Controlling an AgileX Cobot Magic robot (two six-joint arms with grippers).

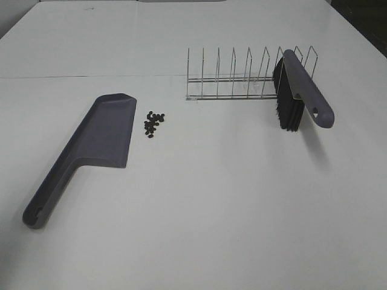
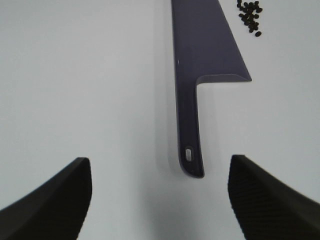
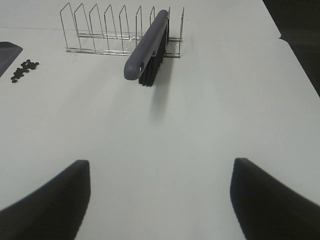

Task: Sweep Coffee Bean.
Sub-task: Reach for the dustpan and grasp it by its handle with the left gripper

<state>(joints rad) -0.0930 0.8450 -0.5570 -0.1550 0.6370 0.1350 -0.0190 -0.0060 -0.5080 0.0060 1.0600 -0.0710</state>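
Observation:
A small heap of dark coffee beans (image 1: pixel 153 122) lies on the white table just right of the grey-purple dustpan (image 1: pixel 100 139), whose handle points to the near left. The beans (image 2: pixel 250 15) and the dustpan (image 2: pixel 200 55) show in the left wrist view; the beans (image 3: pixel 24 70) also show in the right wrist view. A grey brush (image 1: pixel 302 90) with black bristles leans in the right end of a wire rack (image 1: pixel 242 75); it also shows in the right wrist view (image 3: pixel 147 47). My left gripper (image 2: pixel 160 200) is open and empty, short of the dustpan handle's end. My right gripper (image 3: pixel 160 200) is open and empty, well short of the brush.
The wire rack (image 3: pixel 115 30) stands at the back middle of the table. The table's right edge (image 3: pixel 295 55) drops to a dark floor. White tabletop (image 1: pixel 230 211) surrounds the objects.

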